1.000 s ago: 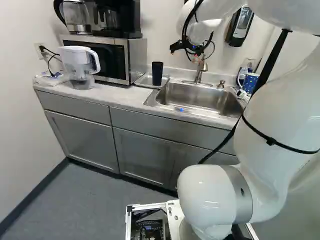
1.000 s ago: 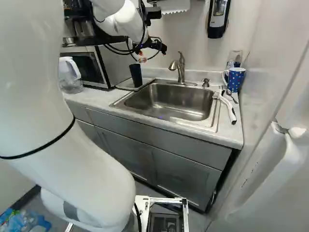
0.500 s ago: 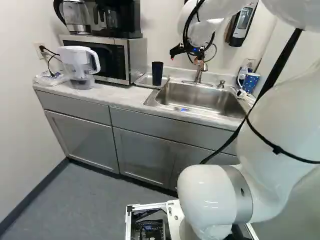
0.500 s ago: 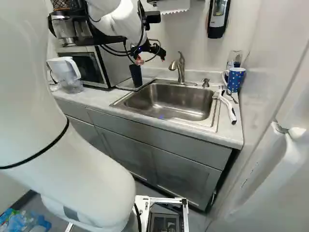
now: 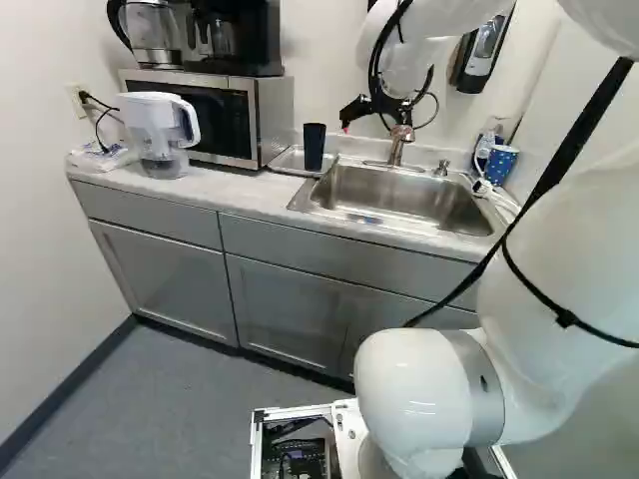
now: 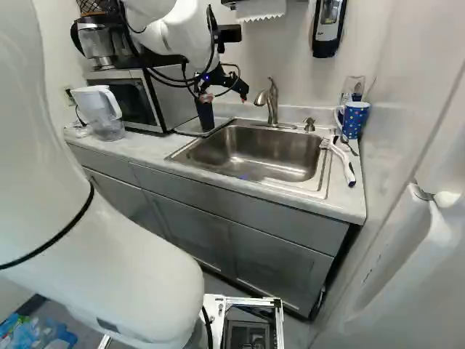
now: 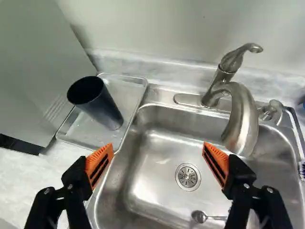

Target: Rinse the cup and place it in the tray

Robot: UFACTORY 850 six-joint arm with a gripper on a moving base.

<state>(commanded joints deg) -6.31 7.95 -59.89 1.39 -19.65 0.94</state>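
- The dark cup stands upright in the metal tray, with its mouth up.
- The black gripper is raised above the counter; its jaws are spread wide, with nothing held between their orange pads.
- In the wrist view, the cup is outside the jaws, ahead of one finger.
- The tray lies between the microwave and the stainless steel sink, just beside the sink.
- Between the fingers and below them, the wrist view shows the round drain and a spoon on the sink's bottom.
- The faucet curves out over the basin from its back edge.
- At the right of the right base view, a blue dotted mug and a white-handled brush are beside the sink.
- A water filter pitcher stands in front of the microwave's far end.
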